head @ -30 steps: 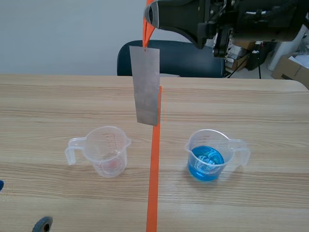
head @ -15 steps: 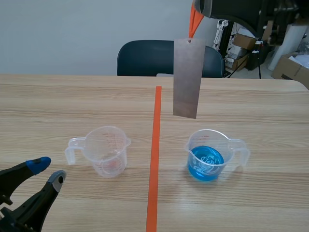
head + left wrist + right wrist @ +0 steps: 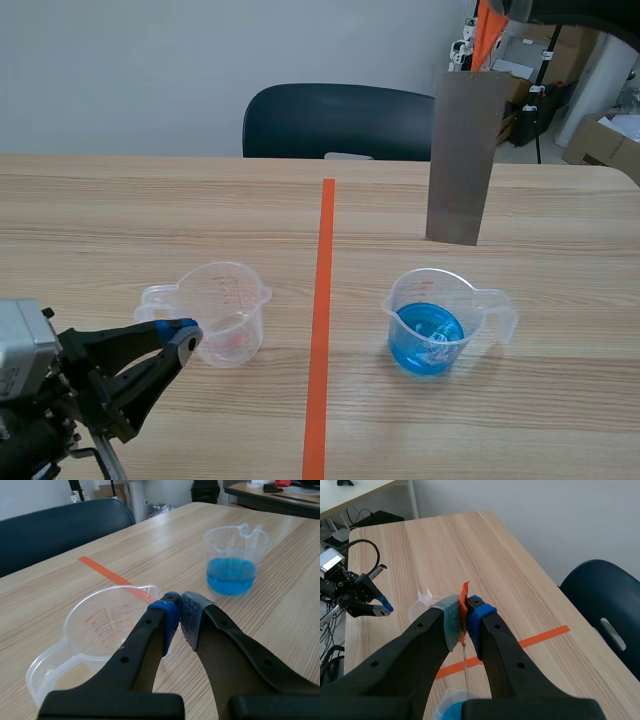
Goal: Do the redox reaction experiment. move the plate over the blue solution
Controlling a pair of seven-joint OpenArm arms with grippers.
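Now plate (image 3: 462,158) shifted right, nearer blue solution (image 3: 426,338)

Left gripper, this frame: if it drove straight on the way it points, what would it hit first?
Probably the empty measuring cup: the left gripper points at its rim near the spout, close by. Depth is unclear, so it might just skim past.

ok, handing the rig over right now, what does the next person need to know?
Right gripper: shut on the orange tag; the plate hangs from it, raised.
Left gripper: shut, empty, low by the empty beaker.
Blue solution beaker: upright; the plate looks roughly above it, not dipped.
Left to do: confirm the plate is centred over the solution.
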